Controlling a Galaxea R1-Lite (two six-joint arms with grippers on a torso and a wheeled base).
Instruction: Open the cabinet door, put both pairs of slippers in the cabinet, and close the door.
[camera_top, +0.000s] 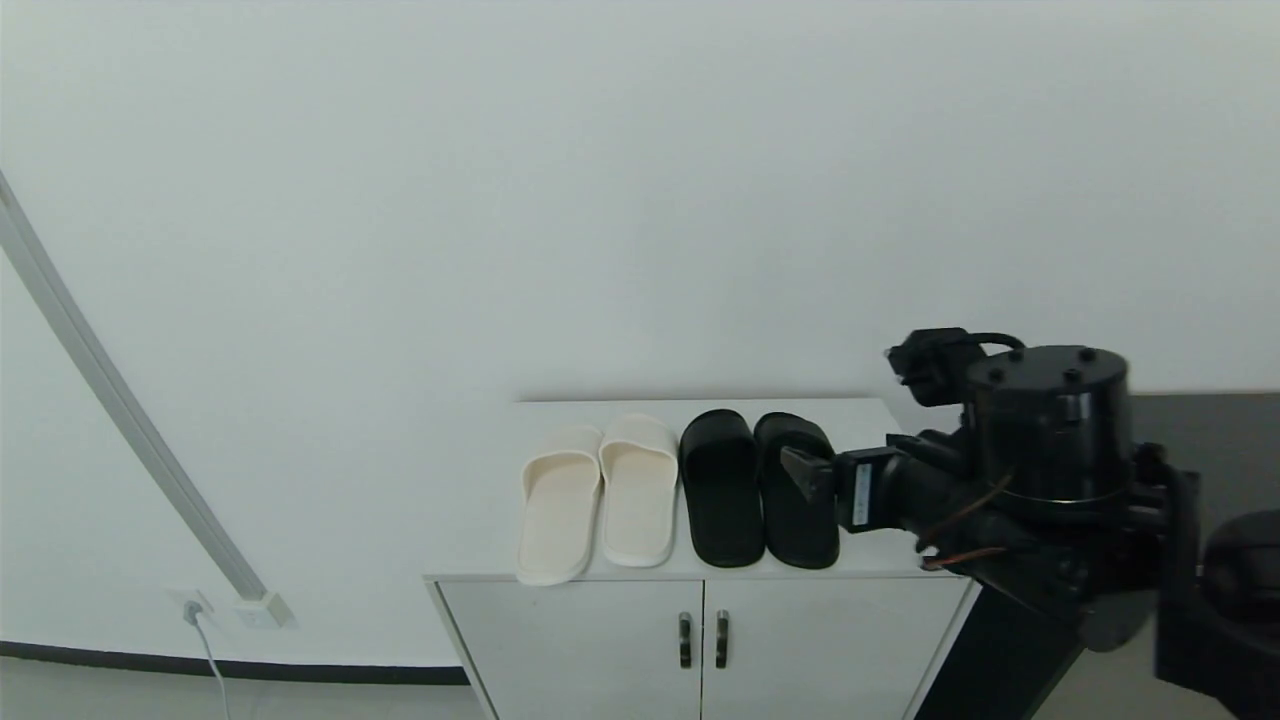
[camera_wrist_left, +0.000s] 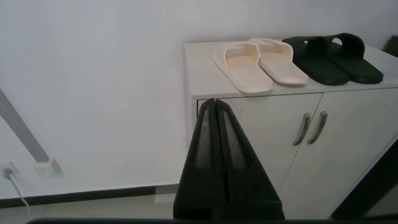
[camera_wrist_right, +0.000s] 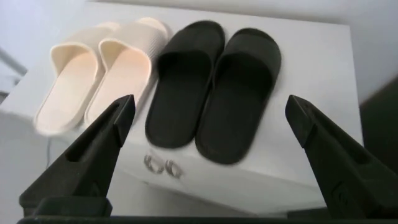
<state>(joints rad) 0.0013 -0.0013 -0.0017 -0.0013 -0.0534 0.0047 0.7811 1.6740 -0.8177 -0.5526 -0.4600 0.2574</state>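
On top of the white cabinet (camera_top: 880, 420) a white pair of slippers (camera_top: 598, 497) lies beside a black pair of slippers (camera_top: 758, 488), the black pair to the right. Both cabinet doors (camera_top: 590, 650) are shut, with two dark handles (camera_top: 702, 640) at the middle seam. My right gripper (camera_top: 806, 472) hangs open over the right black slipper (camera_wrist_right: 239, 93), its fingers (camera_wrist_right: 93, 162) spread wide and holding nothing. My left gripper (camera_wrist_left: 216, 109) is shut and empty, lower and left of the cabinet's front corner. The white pair (camera_wrist_left: 261, 61), black pair (camera_wrist_left: 336, 55) and handles (camera_wrist_left: 310, 127) lie beyond it.
A plain white wall stands behind the cabinet. A grey conduit (camera_top: 110, 390) slants down the wall at left to a socket with a plugged cable (camera_top: 195, 612). A dark baseboard (camera_top: 230, 665) runs along the floor. A dark raised surface lies right of the cabinet.
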